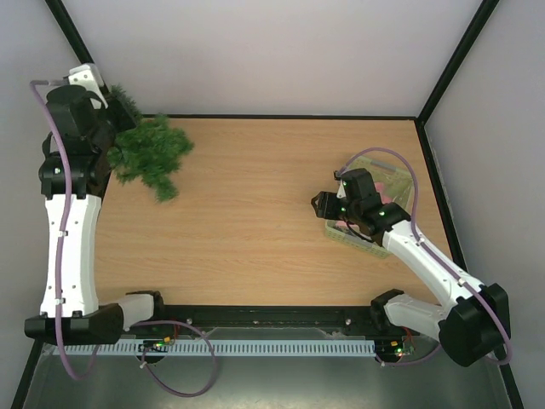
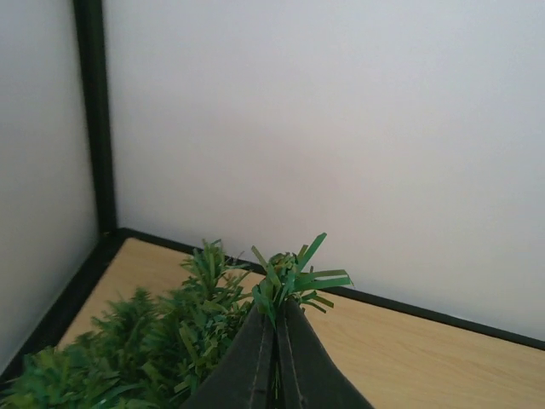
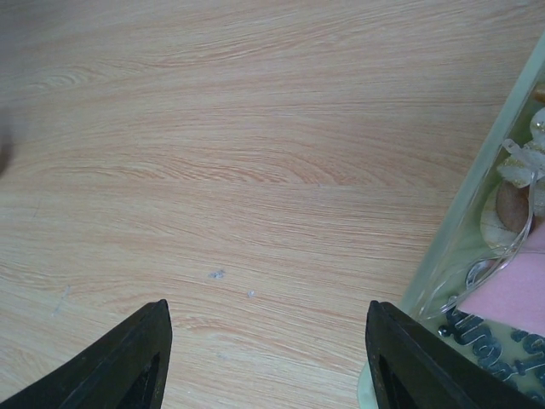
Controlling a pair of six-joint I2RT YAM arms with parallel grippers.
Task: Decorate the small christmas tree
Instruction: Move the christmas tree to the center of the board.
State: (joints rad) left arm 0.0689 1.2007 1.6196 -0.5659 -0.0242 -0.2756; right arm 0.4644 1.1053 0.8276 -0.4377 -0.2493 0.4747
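Wooden table (image 1: 255,213), small christmas tree (image 1: 152,152) tip pinched in left hand (image 2: 274,317)

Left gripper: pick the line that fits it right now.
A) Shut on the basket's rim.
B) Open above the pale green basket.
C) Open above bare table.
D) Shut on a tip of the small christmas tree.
D: in the left wrist view the left gripper has its fingers pressed together, and green needles of the small christmas tree stick out from between them.

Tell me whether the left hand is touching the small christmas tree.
Touching. The left wrist view shows the left hand shut on a sprig of the small christmas tree.
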